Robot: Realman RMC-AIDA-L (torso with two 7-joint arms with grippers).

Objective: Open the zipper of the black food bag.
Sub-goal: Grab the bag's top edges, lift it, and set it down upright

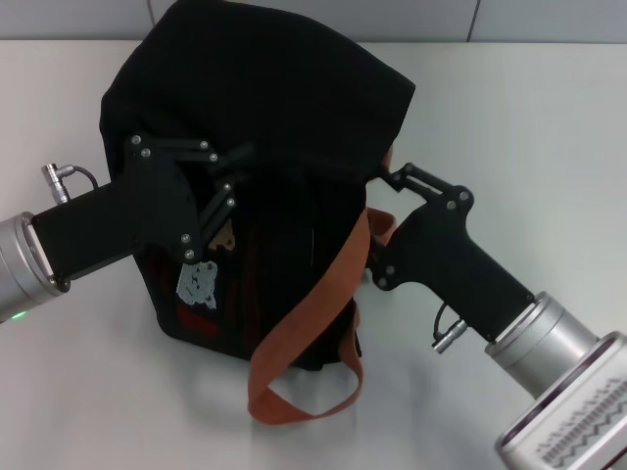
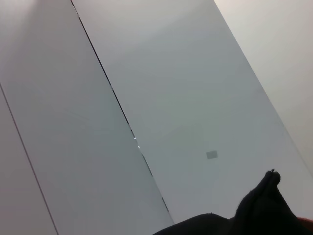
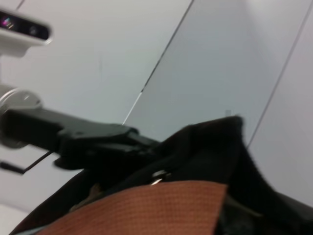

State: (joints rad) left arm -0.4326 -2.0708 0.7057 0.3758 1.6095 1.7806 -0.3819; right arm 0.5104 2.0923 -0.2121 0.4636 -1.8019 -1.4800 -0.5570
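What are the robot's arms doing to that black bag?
The robot is working on a black bag standing on a white table. Its left gripper is pressed against the bag's upper front from the left side. Its right gripper is at the bag's right side, near an orange strap. Whether either gripper is actually pinching anything is hard to tell. In the right wrist view a small silver piece, maybe the zipper pull, shows above the strap. The bag's top fabric looks bunched up.
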